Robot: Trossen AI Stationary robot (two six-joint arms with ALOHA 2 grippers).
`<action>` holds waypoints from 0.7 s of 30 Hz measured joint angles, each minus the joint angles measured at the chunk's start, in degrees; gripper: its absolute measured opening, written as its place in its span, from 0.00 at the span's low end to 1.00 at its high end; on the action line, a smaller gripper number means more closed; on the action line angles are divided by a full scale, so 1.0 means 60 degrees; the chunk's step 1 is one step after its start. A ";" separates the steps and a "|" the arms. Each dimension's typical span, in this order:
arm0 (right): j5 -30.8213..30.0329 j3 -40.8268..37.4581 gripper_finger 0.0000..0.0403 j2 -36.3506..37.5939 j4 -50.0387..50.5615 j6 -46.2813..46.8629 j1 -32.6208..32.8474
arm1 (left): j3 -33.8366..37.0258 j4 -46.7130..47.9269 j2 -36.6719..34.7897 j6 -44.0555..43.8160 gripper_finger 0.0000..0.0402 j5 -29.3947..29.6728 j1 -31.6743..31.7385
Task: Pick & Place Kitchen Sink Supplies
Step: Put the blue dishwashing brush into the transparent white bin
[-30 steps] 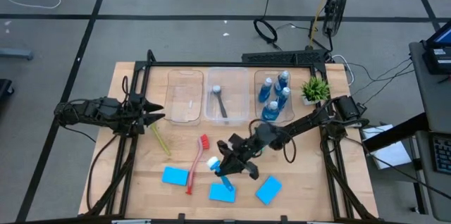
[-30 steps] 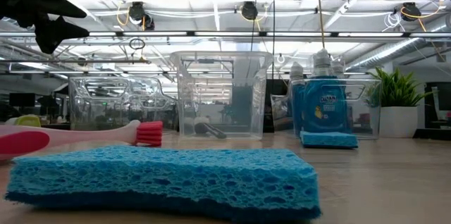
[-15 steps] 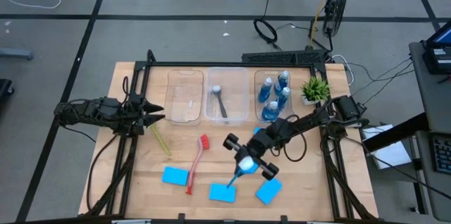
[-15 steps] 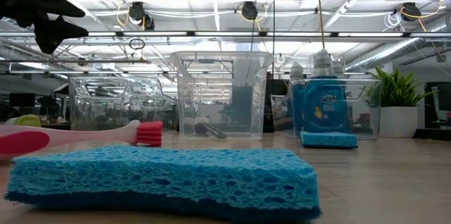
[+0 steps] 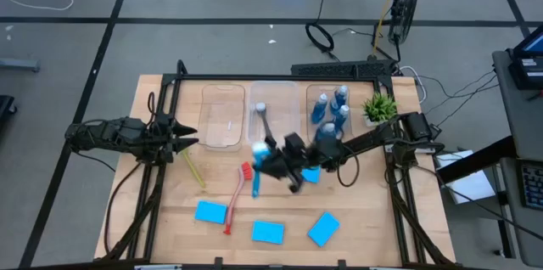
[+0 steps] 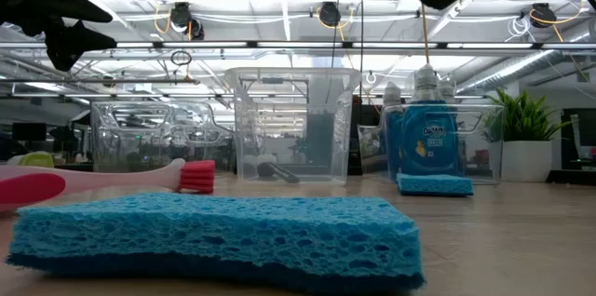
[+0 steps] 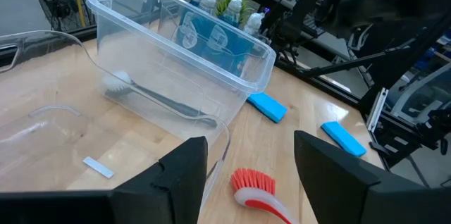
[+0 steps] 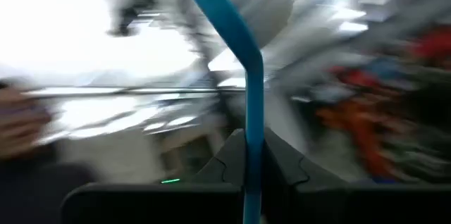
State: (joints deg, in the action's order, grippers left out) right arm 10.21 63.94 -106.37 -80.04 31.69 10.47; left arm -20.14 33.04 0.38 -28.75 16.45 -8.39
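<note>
Your right end effector (image 5: 273, 162) is clamped on the blue brush (image 5: 257, 168), held above the bench (image 5: 356, 219) just near of the middle bin (image 5: 273, 117), white bristle head toward the bin, handle pointing at the near edge. Grey brush (image 5: 265, 123) lies inside that bin; the blue bottles (image 5: 331, 110) stand in the right bin. Red brush (image 5: 236, 198) and yellow-green brush (image 5: 193, 168) lie on the bench left of centre. Three sponges (image 5: 267, 232) sit along the near side, a fourth sponge (image 5: 311, 174) partly under the right arm. Your left end effector (image 5: 188, 142) waits at the left w/ fingers apart, nothing in it, beside the left bin (image 5: 222, 117).
</note>
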 joint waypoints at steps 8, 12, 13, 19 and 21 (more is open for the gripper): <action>-0.1766 0.0248 0.03 0.0886 0.4407 0.0549 -0.1004 | 0.0000 -0.0004 0.0000 0.0000 0.53 0.0004 0.0001; -0.2289 0.0847 0.03 0.1788 0.7722 0.0141 -0.1412 | 0.0000 -0.0009 0.0000 0.0033 0.53 0.0015 -0.0002; -0.2535 0.1000 0.03 0.2041 0.8530 0.0043 -0.1498 | 0.0000 -0.0015 0.0000 0.0036 0.53 0.0022 0.0001; -0.4366 0.1686 0.03 0.2908 1.1703 -0.0168 -0.2026 | 0.0000 -0.0016 0.0000 0.0018 0.53 0.0102 0.0001; -0.4746 0.1728 0.03 0.3002 1.1870 -0.0160 -0.2218 | 0.0000 -0.0015 0.0000 0.0006 0.53 0.0159 0.0001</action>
State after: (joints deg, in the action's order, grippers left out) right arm -18.27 74.31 -88.36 -8.82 30.73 -2.84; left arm -20.14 32.95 0.38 -28.71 17.40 -8.38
